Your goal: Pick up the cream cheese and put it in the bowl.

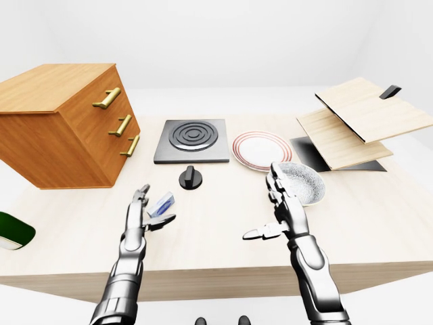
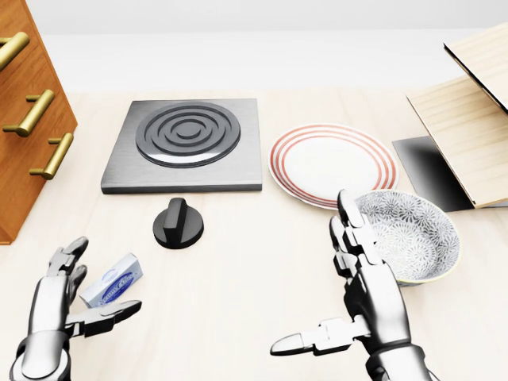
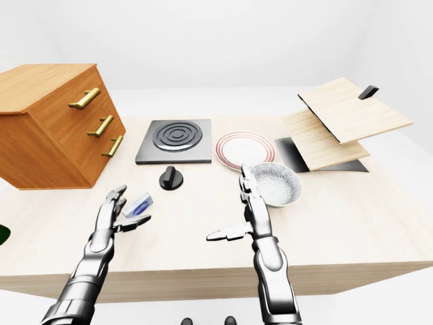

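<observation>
Left hand (image 2: 75,298) open, fingers spread around cream cheese (image 2: 112,281), not closed. Best to square thumb and fingers across its short sides before squeezing. Bowl (image 2: 413,234) waits right.

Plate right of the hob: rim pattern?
Round white plate carries concentric red rings around its rim; clearest in the head view.

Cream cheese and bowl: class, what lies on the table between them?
In the head view, only the right hand stands between the cream cheese and the bowl; the rest of the table there is bare.
</observation>
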